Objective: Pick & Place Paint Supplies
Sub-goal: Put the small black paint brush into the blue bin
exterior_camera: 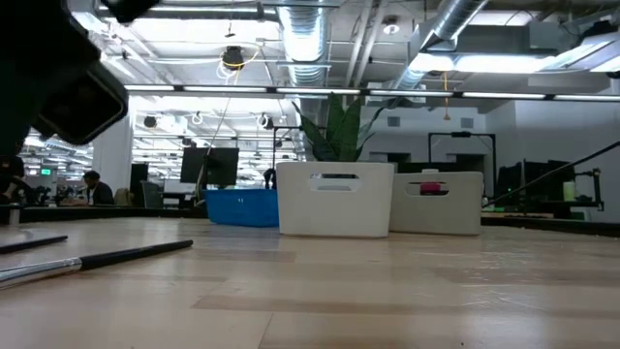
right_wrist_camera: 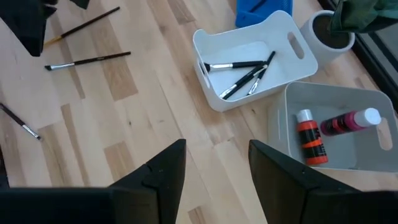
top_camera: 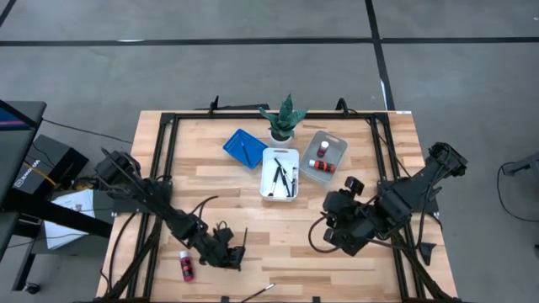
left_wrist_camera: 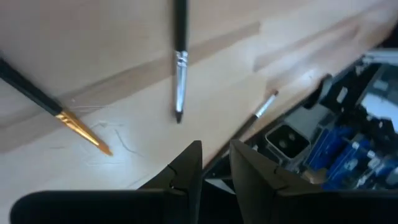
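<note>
The left gripper (top_camera: 226,252) hangs low over the near left part of the table (top_camera: 219,185), its fingers (left_wrist_camera: 186,171) drawn narrow with only a slim gap between them and nothing held. Just ahead of it lie three brushes on the wood: one with a gold ferrule (left_wrist_camera: 74,124), one with a silver ferrule (left_wrist_camera: 180,74) and a third (left_wrist_camera: 258,115) close to the table's near edge. From above, one brush (top_camera: 244,239) shows just right of this gripper and another (top_camera: 260,290) at the near edge. A pink bottle (top_camera: 186,267) lies on the table just left of the gripper, apart from it.

The right gripper (top_camera: 337,220) waits above the near right part of the table, fingers (right_wrist_camera: 163,171) set wide and empty.

In the middle, toward the far side, stands a white tray (top_camera: 290,154) with several dark brushes (right_wrist_camera: 239,71) lying in it. Just right of it is a grey tray (top_camera: 338,145) holding two bottles on their sides, an orange-red one (right_wrist_camera: 309,144) and a pink one (right_wrist_camera: 345,121), both white-capped. A blue tray (top_camera: 236,143) sits left of the white one, with a thin brush in it. A potted plant (top_camera: 284,118) stands just beyond the white tray, between the blue and grey ones.

In the low view, two brushes (exterior_camera: 116,257) lie on the near left of the table, well apart from the trays.
</note>
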Available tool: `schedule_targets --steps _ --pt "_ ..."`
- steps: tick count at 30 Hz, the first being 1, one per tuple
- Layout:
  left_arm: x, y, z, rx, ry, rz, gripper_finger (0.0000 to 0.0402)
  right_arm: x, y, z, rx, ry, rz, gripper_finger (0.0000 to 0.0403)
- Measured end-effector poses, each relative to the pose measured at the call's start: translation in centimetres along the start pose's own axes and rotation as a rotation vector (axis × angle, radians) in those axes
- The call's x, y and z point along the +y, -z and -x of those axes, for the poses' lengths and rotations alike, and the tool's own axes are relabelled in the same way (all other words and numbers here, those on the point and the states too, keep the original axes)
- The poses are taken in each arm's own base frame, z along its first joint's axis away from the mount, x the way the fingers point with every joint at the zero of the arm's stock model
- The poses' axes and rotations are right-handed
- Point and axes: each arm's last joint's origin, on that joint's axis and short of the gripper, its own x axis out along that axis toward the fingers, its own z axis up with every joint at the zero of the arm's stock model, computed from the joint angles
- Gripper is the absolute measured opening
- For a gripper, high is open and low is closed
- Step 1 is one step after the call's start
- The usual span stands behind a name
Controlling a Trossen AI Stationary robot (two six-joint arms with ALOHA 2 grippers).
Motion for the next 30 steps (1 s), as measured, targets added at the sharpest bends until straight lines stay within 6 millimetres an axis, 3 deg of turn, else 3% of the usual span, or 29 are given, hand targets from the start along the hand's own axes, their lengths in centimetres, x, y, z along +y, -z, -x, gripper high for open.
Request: schedule_targets --steps 20,27,30 --pt "0.4 -0.4 -0.4 -0.015 -0.039 0.065 0.0076 0.7 1.1 0.9 -0.005 -0.027 0.058 0.017" --pt "-1.6 0.5 -1.0 0.036 -0.037 0.057 0.0076 0.9 1.4 1.2 -0.005 -0.033 0.075 0.017" --pt "-1.2 0.2 -1.8 0.029 -0.117 0.065 0.0076 1.0 1.5 1.3 -0.011 -0.033 0.075 0.017"
